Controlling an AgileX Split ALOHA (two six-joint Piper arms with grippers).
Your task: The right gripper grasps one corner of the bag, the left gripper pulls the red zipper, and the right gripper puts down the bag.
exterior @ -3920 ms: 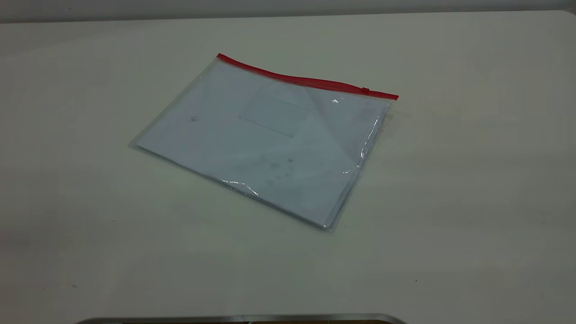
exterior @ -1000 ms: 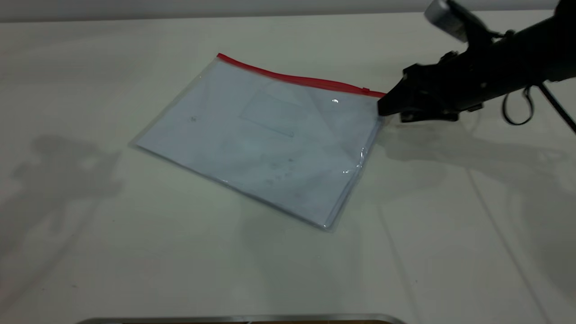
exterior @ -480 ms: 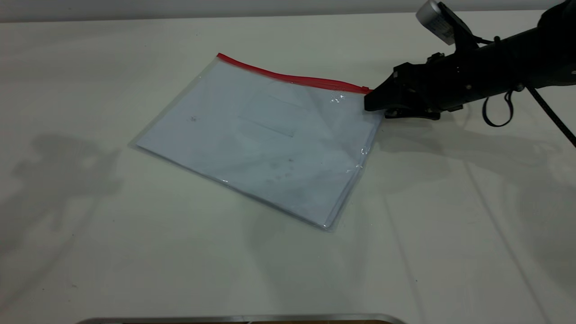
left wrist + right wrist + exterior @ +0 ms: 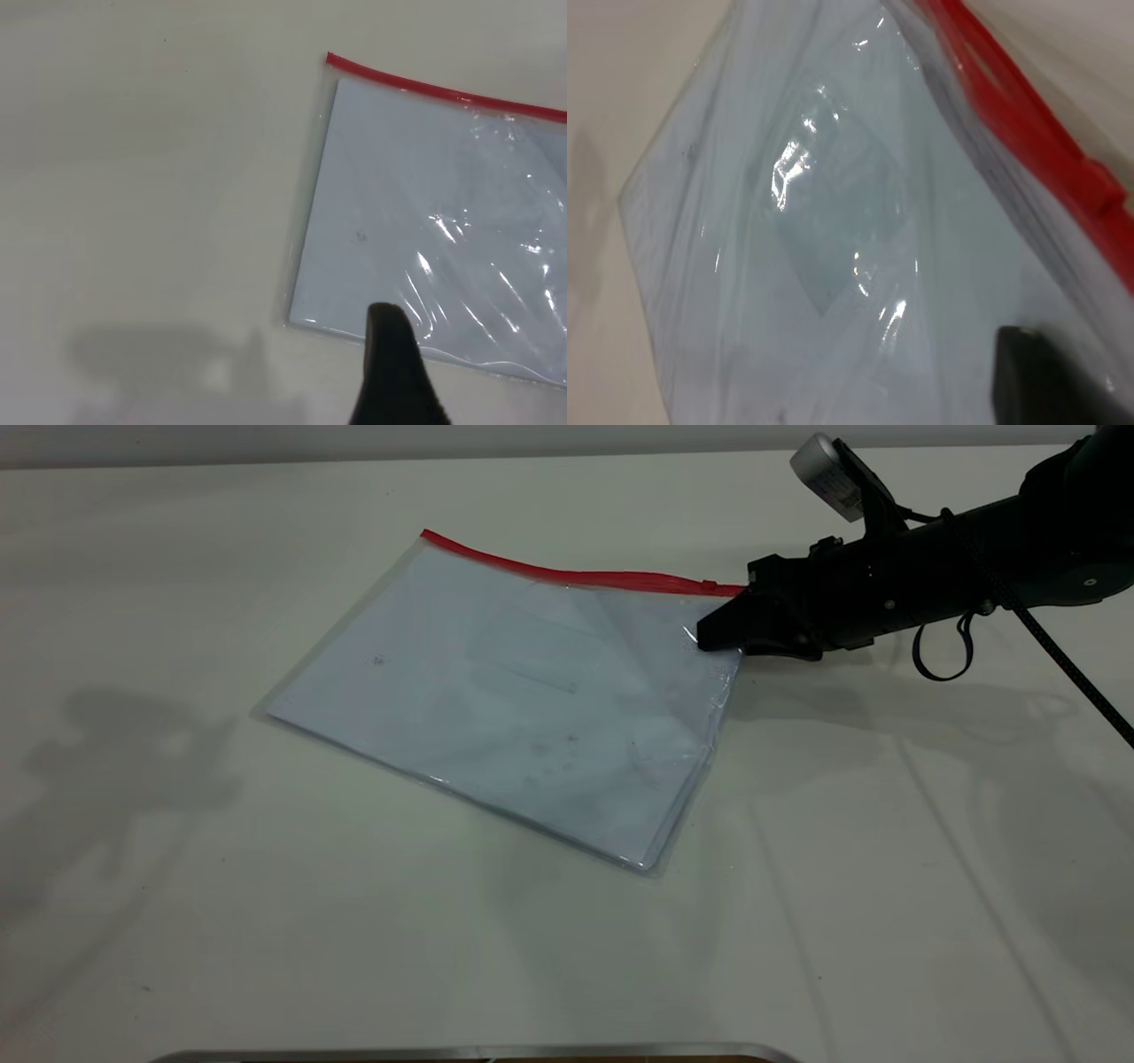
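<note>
clear plastic bag (image 4: 523, 700) lies flat on the table (image 4: 266, 921); right gripper (image 4: 709, 636) clamps its corner (image 4: 722, 615) at the red zipper's (image 4: 576, 576) end, likely anchoring it. left gripper (image 4: 390, 372): fingers unclear.

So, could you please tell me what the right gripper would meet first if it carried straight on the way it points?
The right gripper points along the bag from its red-zipper corner, so it would probably meet more of the bag's clear plastic; its height above it is unclear.

clear bag (image 4: 496, 700), red zipper (image 4: 567, 574), black right gripper (image 4: 709, 638)
</note>
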